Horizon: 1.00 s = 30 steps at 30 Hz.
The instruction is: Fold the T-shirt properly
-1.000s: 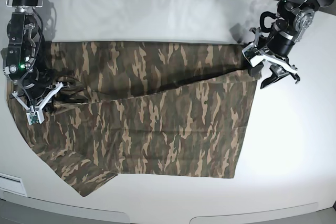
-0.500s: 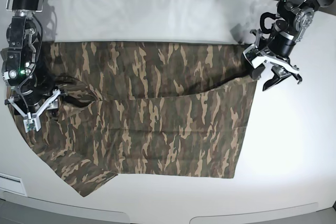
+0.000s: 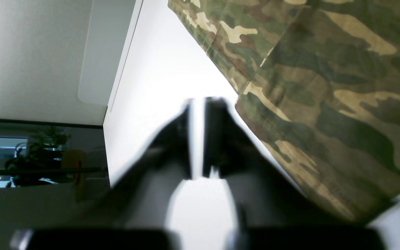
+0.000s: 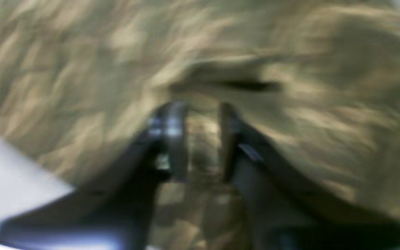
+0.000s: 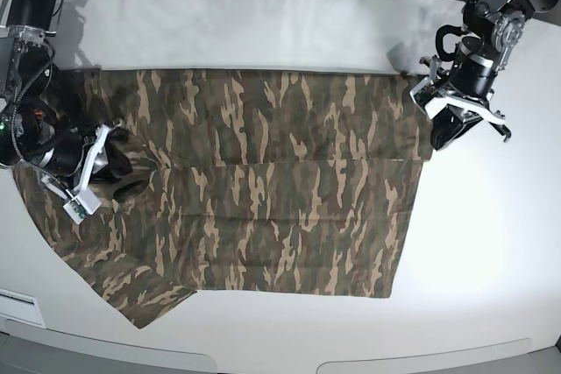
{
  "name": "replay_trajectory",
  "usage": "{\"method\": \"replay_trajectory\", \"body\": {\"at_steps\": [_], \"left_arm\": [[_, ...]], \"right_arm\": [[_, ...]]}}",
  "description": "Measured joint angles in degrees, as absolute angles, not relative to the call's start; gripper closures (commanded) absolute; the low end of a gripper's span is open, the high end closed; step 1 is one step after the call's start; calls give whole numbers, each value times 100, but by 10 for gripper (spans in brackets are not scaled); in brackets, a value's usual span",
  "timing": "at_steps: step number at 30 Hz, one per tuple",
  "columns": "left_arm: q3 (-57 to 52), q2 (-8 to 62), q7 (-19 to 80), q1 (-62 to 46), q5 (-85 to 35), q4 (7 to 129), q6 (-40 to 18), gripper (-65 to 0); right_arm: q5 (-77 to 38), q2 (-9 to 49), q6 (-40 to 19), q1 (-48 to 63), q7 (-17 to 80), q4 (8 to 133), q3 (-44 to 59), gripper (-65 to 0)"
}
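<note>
White bench [image 5: 263, 24] carries the T-shirt [image 5: 263, 199], spread flat. Left end effector [image 3: 197, 139], fingers together, hangs just beside its hem; right end effector [image 4: 200, 139] over the cloth, grip unclear.

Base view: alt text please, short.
A camouflage T-shirt lies spread across a white table, its far long edge folded toward the middle. The left claw sits at the shirt's right edge; the right claw is over bunched cloth on the left.
</note>
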<state>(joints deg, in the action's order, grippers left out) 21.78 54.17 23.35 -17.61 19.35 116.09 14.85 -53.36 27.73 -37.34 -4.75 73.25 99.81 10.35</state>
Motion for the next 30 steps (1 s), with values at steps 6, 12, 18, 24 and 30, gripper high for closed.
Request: {"method": "replay_trajectory", "body": {"at_steps": [6, 12, 18, 24, 30], "left_arm": [[2178, 5441, 2335, -1693, 2189, 11614, 1483, 0], [2204, 5544, 1984, -1525, 1330, 12154, -799, 0], [2152, 5588, 2123, -980, 576, 12226, 91, 0], [2202, 5286, 2200, -528, -156, 11607, -915, 0], [2178, 4866, 2244, -296, -421, 10857, -1404, 0]], "right_arm": [[-6534, 2777, -3970, -62, 7760, 9985, 1041, 0], [-6906, 2770, -3972, 639, 8093, 9985, 1131, 0], [-6661, 2746, -3972, 875, 7634, 10342, 2563, 0], [-5041, 2759, -3964, 871, 6337, 10307, 2961, 0], [-3391, 2746, -3846, 886, 5658, 9924, 2069, 0]]}}
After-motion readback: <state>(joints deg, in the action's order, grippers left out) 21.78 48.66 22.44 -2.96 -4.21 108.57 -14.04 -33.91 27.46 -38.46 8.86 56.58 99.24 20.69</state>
